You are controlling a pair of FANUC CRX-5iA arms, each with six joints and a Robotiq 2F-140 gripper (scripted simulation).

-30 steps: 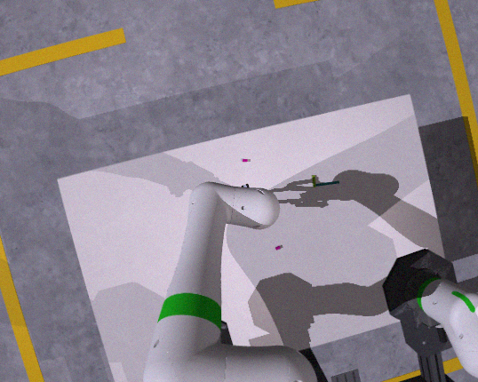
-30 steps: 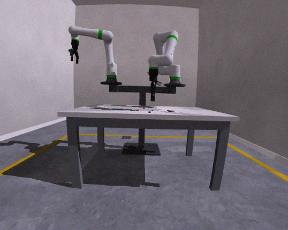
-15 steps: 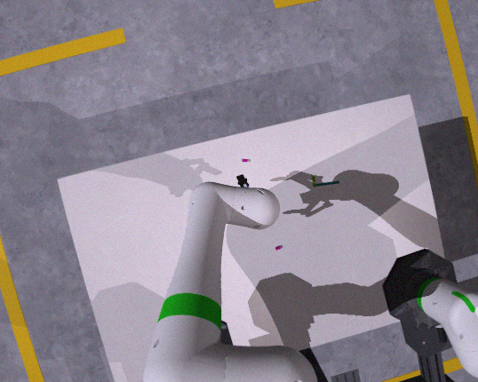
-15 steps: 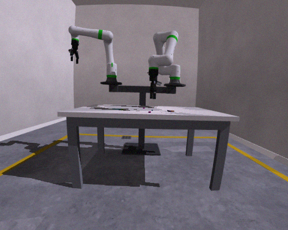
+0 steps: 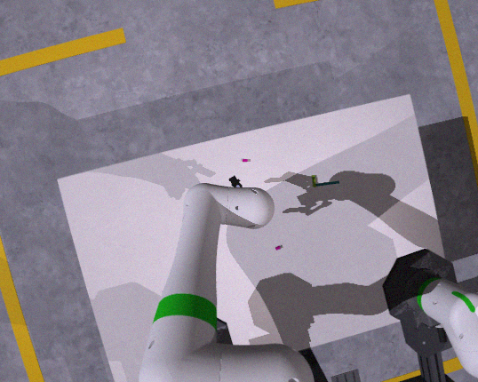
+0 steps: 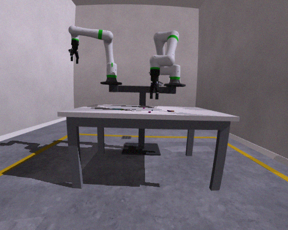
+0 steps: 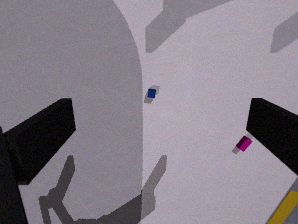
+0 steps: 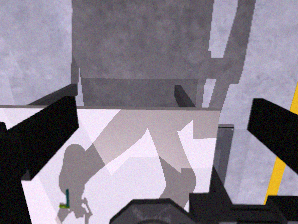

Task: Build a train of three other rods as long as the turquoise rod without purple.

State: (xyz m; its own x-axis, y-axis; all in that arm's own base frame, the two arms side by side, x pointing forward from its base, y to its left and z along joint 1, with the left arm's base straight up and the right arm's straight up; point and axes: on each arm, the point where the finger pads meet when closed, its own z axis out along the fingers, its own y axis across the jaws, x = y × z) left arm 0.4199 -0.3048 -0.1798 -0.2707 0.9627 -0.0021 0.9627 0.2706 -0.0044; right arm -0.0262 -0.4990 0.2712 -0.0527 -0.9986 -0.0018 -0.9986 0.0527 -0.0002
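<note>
I'm holding the left claw (image 5: 235, 181) (image 6: 153, 98) (image 7: 161, 114) wide open, empty, above the blue rod (image 7: 151, 93); just released it, now backing away. Right claw (image 6: 74, 61) (image 8: 164, 113): gaping, empty.

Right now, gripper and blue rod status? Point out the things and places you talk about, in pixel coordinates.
Left fingers open above table, nothing held. Right fingers open, empty. Blue rod (image 7: 151, 93) on table, untouched by either.
</note>
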